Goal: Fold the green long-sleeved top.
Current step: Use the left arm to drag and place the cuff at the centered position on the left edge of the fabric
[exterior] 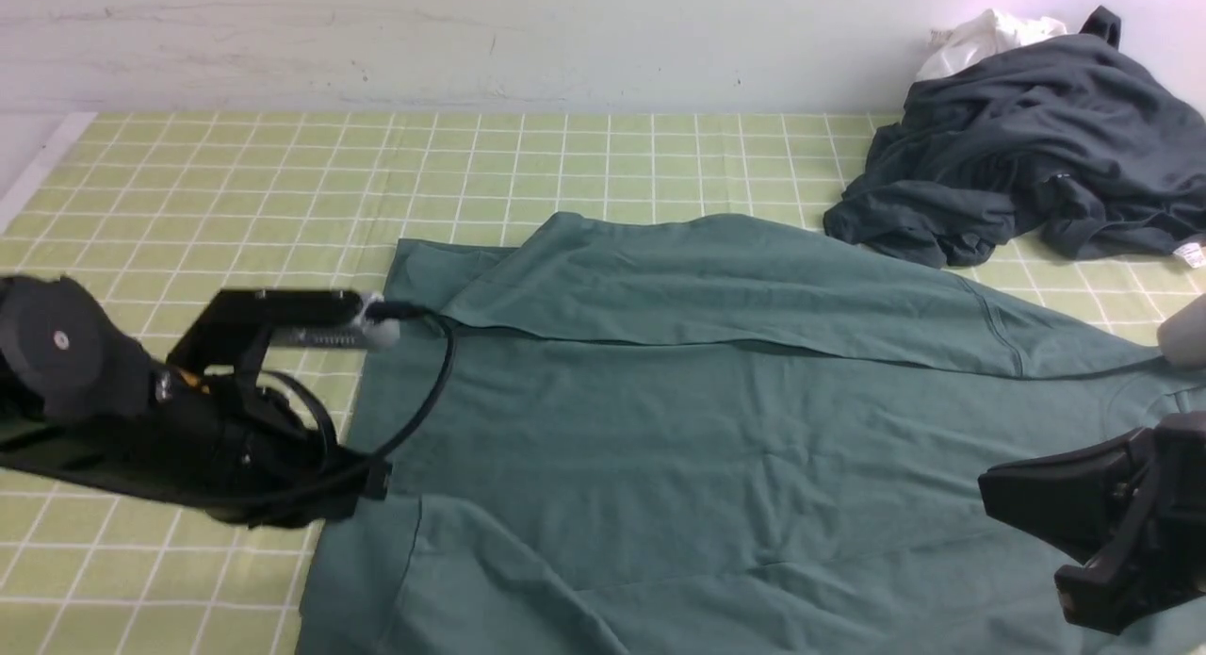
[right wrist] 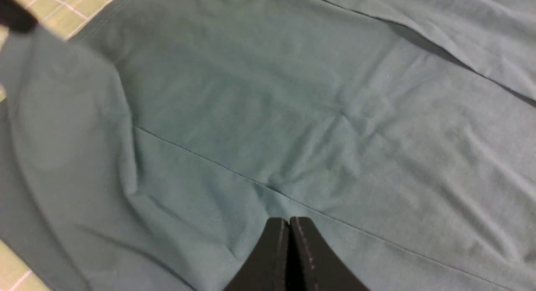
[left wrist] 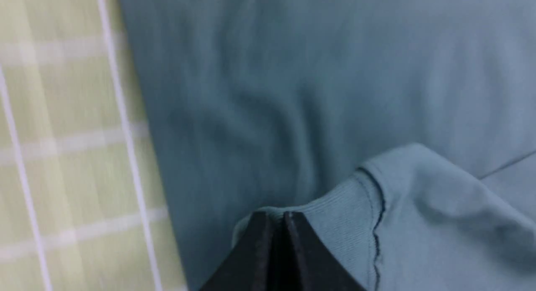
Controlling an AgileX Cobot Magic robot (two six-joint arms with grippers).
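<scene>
Right now, from the front, the top (exterior: 716, 429) lies spread on the checked cloth (exterior: 236, 184). Its far sleeve (exterior: 754, 287) is laid across the body, and a heap of dark clothes (exterior: 1027, 155) sits right behind it.

At my left wrist, the left gripper (left wrist: 278, 215) is pinched tight on the ribbed cuff (left wrist: 335, 224). The bite looks shallow, so a quick pull could slip it free.

At my right wrist, the right gripper (right wrist: 289, 220) is closed and empty above the top beside a seam. If my left arm travels unevenly, the fabric may twist or drag the body out of flat.
</scene>
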